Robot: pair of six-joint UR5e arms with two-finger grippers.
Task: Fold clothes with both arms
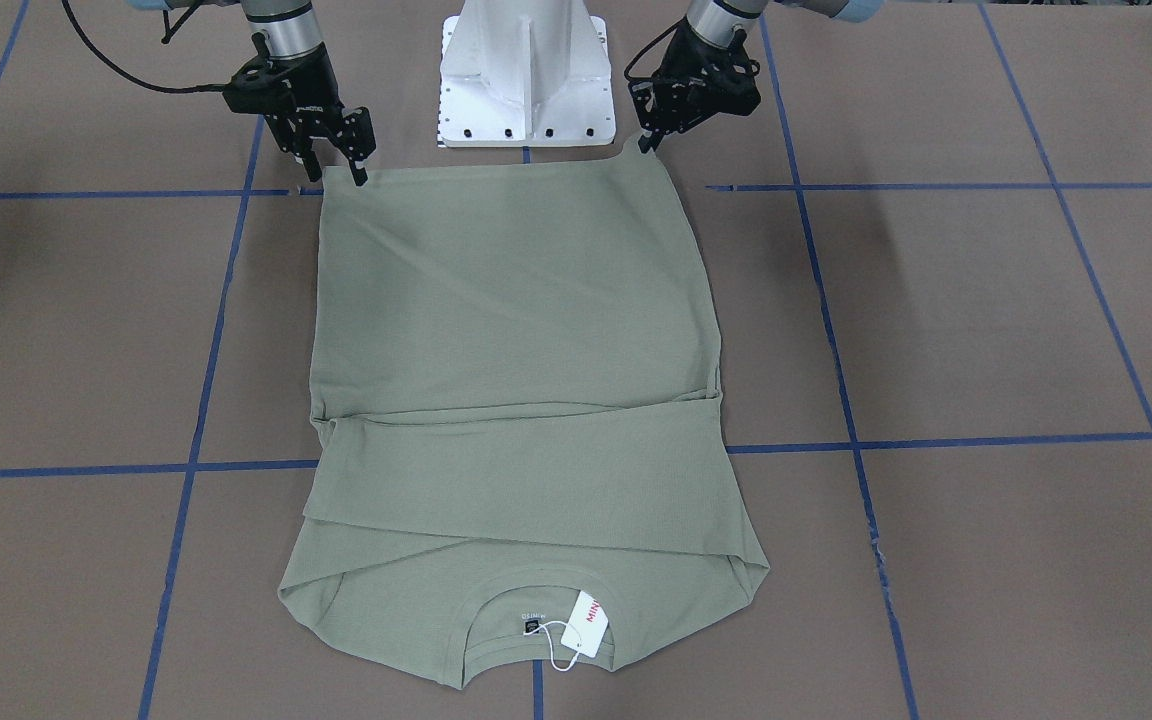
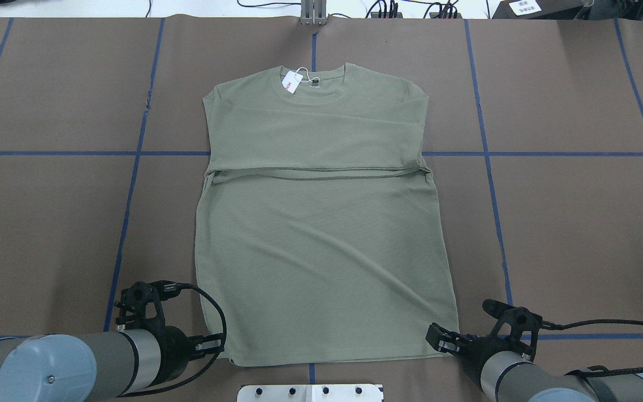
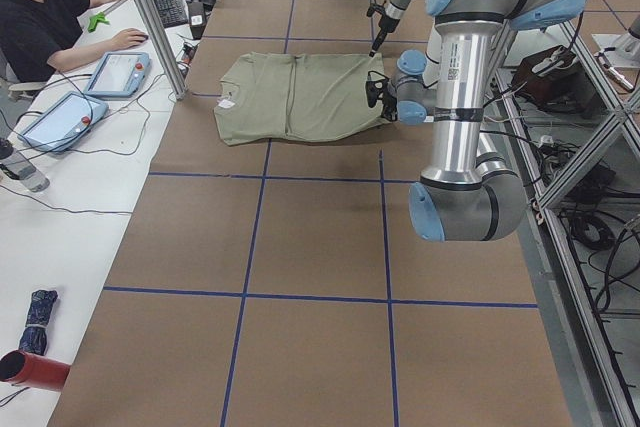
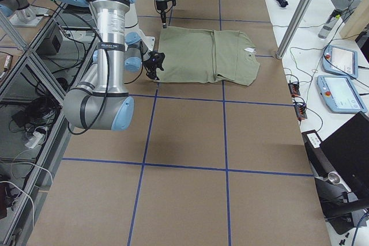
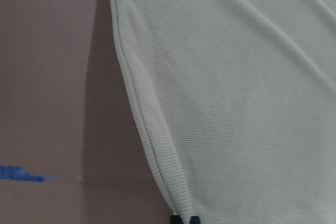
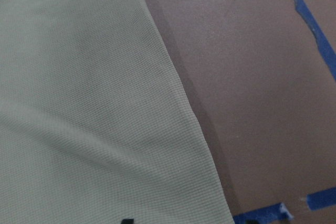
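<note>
Shirt: the olive-green long-sleeved shirt (image 2: 321,251) lies flat mid-table (image 2: 48,223). In the overhead view its collar is at 12 o'clock and its hem at 6 o'clock, and a folded band crosses the chest.
Hang tag: the white hang tag (image 2: 289,84) with red lettering lies at the collar.
Left gripper (image 1: 648,145): at the hem's 7 o'clock corner, jaws pinched on that slightly lifted corner.
Right gripper (image 1: 336,172): at the 5 o'clock corner, jaws apart, tips down at the hem.

Bare table (image 1: 986,320) flanking shirt (image 1: 511,330) both sides; white pedestal base (image 1: 526,75) close behind hem, between left gripper (image 1: 648,148) and right gripper (image 1: 336,172).
</note>
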